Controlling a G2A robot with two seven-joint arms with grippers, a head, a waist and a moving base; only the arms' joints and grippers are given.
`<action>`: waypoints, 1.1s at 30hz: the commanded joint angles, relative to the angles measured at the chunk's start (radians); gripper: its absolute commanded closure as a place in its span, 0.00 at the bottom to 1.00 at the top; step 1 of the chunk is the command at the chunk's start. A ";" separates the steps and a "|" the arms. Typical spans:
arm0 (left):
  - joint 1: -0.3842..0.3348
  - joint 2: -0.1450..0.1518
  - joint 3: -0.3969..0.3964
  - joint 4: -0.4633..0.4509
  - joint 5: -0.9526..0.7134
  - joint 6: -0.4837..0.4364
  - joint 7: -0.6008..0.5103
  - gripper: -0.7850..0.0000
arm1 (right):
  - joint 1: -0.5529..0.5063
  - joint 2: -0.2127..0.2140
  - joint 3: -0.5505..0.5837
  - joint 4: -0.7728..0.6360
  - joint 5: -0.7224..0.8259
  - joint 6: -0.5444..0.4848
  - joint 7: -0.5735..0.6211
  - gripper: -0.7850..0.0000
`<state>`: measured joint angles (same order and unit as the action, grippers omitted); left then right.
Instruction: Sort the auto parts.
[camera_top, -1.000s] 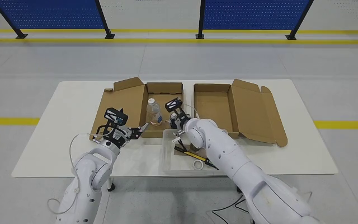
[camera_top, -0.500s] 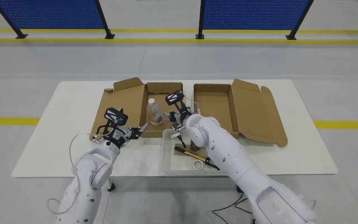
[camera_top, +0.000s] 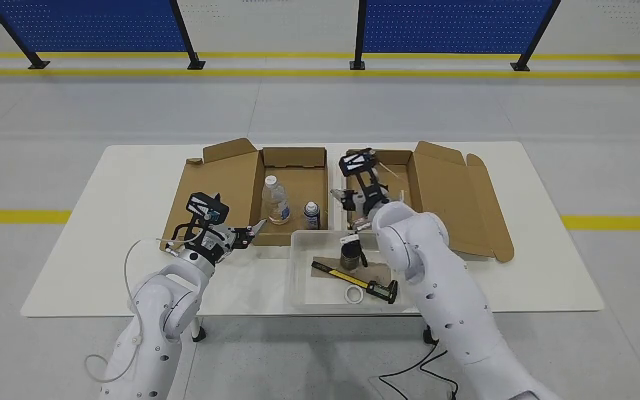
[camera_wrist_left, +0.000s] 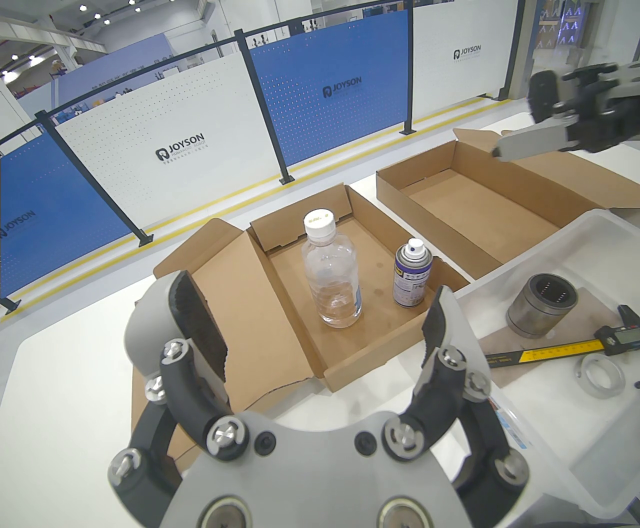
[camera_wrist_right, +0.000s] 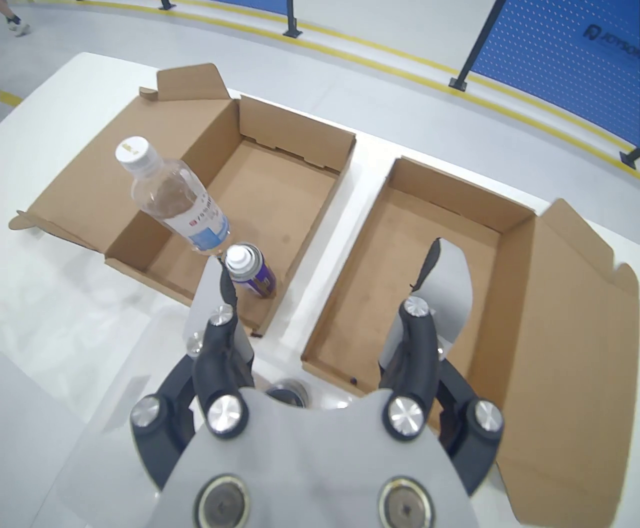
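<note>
Right claw was open, holding nothing, above the near wall of the right box. A narrow strip of counter parted the 2 boxes. Left claw was open by the left box. The blue-labelled, white-capped spray can stood upright inside that box near its front wall, just beside a clear bottle

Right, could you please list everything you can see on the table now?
table: 1, white, under everything
left cardboard box: 1, brown, open
right cardboard box: 1, brown, open, beside it
bottle: 1, clear, upright in left box
spray can: 1, purple, upright beside bottle
bin: 1, clear, nearer the robot
metal cylinder: 1, grey, in bin
caliper: 1, black-yellow, in bin
ring: 1, silver, in bin
left gripper: 1, open, before left box
right gripper: 1, open, over right box's edge
</note>
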<state>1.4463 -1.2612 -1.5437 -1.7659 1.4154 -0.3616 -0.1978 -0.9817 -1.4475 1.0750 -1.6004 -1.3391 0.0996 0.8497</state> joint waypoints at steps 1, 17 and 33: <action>0.000 0.000 0.000 0.000 0.000 0.000 0.000 0.00 | -0.041 0.008 0.025 -0.097 -0.022 0.005 0.113 0.16; 0.000 0.000 0.000 0.000 0.000 0.000 0.000 0.00 | -0.156 0.023 0.021 -0.251 -0.141 -0.014 0.487 0.25; 0.000 0.000 0.000 0.000 0.000 0.000 0.000 0.00 | -0.117 0.008 -0.002 -0.053 -0.099 -0.015 0.418 0.51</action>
<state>1.4463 -1.2612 -1.5437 -1.7659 1.4154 -0.3616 -0.1978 -1.1054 -1.4378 1.0772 -1.6700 -1.4463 0.0851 1.2747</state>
